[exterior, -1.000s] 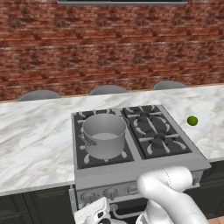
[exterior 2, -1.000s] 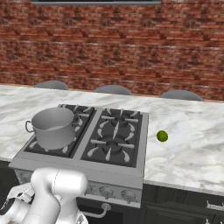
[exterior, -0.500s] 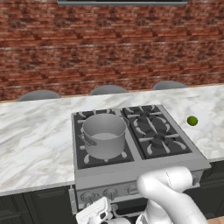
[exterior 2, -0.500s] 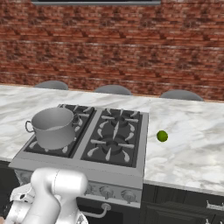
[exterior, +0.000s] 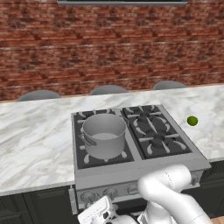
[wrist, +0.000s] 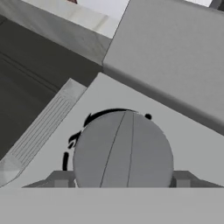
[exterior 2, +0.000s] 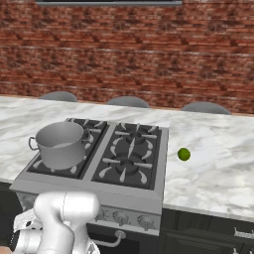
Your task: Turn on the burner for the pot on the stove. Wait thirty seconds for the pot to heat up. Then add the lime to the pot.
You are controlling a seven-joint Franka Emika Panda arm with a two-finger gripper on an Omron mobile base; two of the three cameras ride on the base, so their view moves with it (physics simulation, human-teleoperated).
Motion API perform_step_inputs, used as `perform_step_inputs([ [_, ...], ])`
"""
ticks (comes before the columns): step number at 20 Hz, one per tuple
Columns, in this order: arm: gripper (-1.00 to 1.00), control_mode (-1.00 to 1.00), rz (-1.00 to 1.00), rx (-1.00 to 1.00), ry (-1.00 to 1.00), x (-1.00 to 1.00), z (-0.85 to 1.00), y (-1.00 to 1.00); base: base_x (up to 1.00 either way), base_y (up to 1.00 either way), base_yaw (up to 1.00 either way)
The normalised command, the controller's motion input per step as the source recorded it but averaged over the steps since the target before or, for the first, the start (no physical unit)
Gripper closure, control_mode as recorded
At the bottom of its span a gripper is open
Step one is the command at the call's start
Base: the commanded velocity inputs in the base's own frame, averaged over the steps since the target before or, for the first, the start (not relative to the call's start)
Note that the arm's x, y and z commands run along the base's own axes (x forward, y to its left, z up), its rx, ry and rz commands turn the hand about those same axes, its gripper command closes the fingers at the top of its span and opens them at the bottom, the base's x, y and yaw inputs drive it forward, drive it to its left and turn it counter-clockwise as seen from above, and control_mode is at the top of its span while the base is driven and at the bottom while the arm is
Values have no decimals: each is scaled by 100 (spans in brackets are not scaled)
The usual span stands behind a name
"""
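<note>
Gripping the round grey stove knob [wrist: 123, 149], the jaws sit one on each flank. Rotate squarely about its axis. Above the jaws stands the brushed-metal stockpot [exterior: 104, 135] on the steel cooktop [exterior: 175, 160]; rightward, the green lime [exterior: 192, 120] lies on the marble counter [exterior: 30, 140].

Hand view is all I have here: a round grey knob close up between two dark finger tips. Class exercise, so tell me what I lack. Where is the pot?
Observer: The pot stands on the front left burner of the stove.
Operator: And the lime?
Observer: The lime lies on the marble counter right of the stove, apart from it.
Operator: Which knob is this?
Observer: The gripper is low at the front panel's left end.
</note>
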Motion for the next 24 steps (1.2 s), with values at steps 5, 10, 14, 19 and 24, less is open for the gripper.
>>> perform_step_inputs([
  [5,100,-100,29,-81,-3,-2,100,37,0,0,0],
  [10,100,-100,35,-83,0,0,100,71,0,0,0],
  [14,100,-100,32,-74,0,0,100,81,0,0,0],
  [19,100,-100,4,-23,6,-1,78,9,0,0,0],
  [24,100,-100,-20,9,2,-75,33,-6,0,0,0],
])
